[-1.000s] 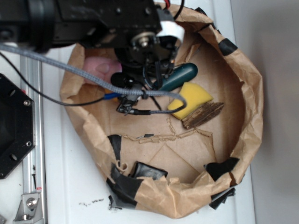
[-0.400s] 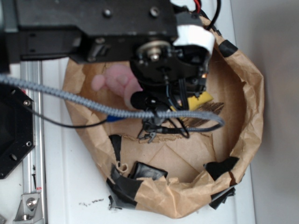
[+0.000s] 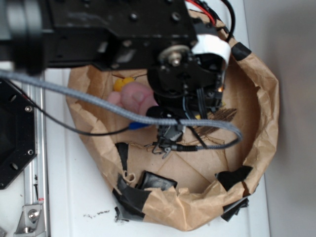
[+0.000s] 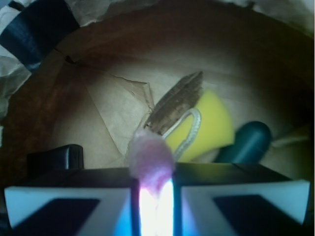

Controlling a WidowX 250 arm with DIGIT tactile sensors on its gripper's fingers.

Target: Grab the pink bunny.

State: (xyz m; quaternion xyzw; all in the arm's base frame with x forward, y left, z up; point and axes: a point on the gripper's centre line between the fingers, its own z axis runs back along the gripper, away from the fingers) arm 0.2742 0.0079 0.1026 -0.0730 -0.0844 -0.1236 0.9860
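The fingers point(image 4: 156, 196) are nearly closed, pinching the pink bunny point(image 3: 133, 98). Since a second ago, the arm has shifted right, lifting the bunny and uncovering a yellow duck point(image 3: 123, 83).

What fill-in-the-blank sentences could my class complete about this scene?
1. The hand pinches a fuzzy tuft of the ____ bunny.
2. The toys lie inside a crumpled brown ____ bag.
3. In the wrist view, a white cord loop lies over the ____ sponge.

Missing words: pink; paper; yellow
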